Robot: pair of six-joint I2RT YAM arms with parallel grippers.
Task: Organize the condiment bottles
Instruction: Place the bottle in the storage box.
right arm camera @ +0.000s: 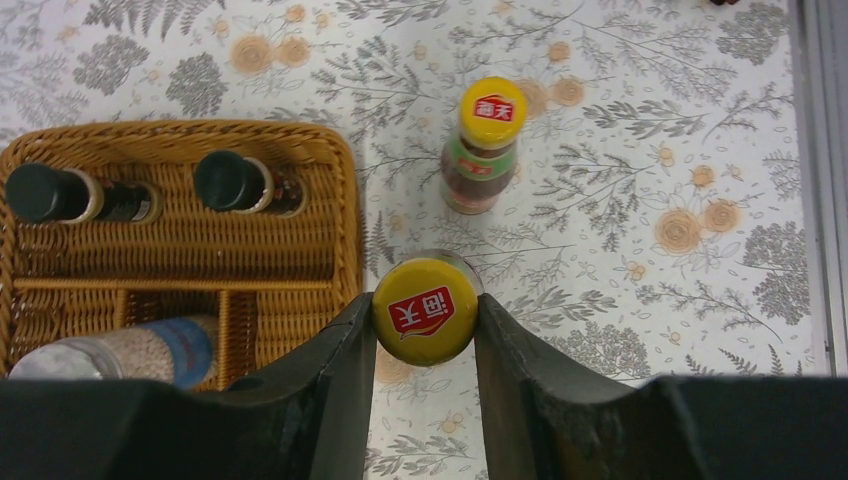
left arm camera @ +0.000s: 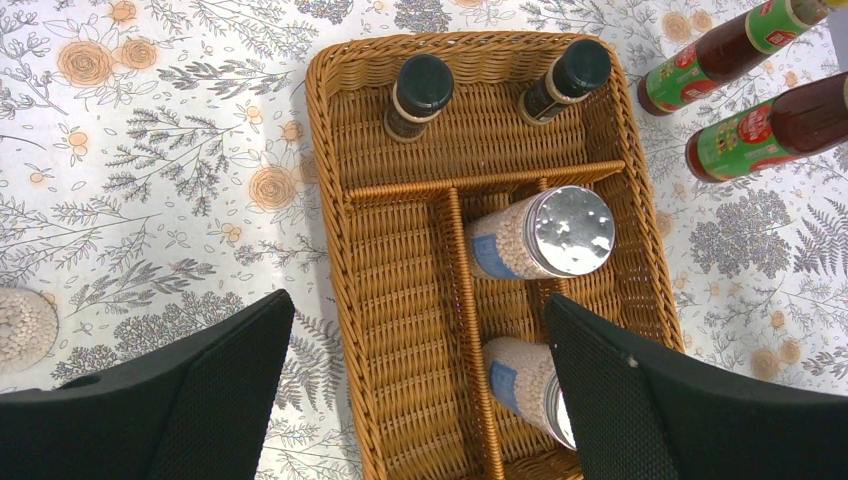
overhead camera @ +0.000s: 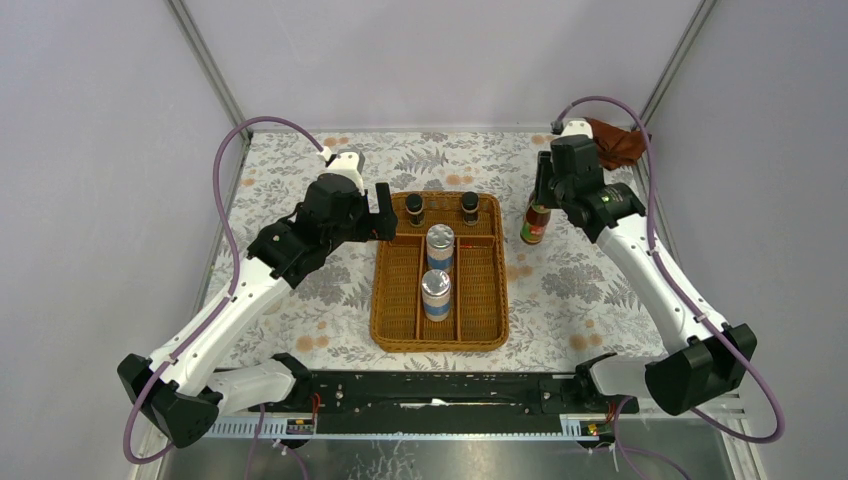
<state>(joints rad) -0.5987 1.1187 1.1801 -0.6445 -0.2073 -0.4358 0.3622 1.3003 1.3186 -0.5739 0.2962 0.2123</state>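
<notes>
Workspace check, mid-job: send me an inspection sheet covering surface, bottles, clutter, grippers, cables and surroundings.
Surface: table with a floral cover, wicker tray in the middle.
Job's things: two dark bottles in the tray's far compartment; two shakers in its middle lane; one sauce bottle standing right of the tray; second sauce bottle in the right gripper; part of one jar left of the tray, the other not seen.
Clutter: brown cloth at the far right corner.
Grippers: left gripper open, facing the tray; right gripper shut on the bottle's cap.
Cables: purple cables loop off both arms, away from the bottles.
Surroundings: grey walls; metal corner posts; dark rail with wiring at the near edge.
</notes>
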